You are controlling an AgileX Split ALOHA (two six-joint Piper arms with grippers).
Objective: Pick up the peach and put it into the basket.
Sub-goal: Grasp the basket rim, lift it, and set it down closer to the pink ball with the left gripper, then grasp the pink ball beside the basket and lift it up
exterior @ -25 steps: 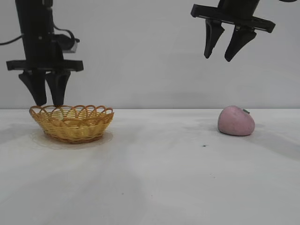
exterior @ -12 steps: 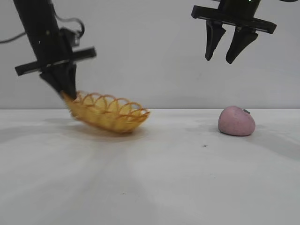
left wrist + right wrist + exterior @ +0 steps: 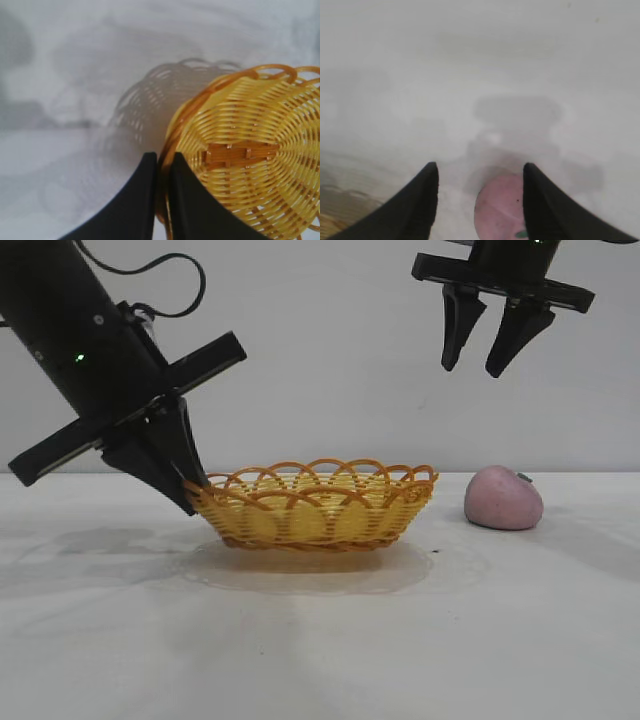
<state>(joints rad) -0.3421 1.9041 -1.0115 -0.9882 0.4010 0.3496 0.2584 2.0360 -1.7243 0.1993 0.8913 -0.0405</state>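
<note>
The peach [image 3: 503,498] lies on the white tabletop [image 3: 320,640] at the right of the exterior frame, just beside the basket [image 3: 315,505] but not touching it. The basket is at centre frame, held just above the tabletop. The left gripper [image 3: 190,485], tilted down from the upper left, has its fingers [image 3: 145,200] clamped on the basket's looped rim at its left end. The right gripper [image 3: 490,335] hangs high at the upper right, above the peach, its fingers [image 3: 420,200] spread apart and holding nothing.
</note>
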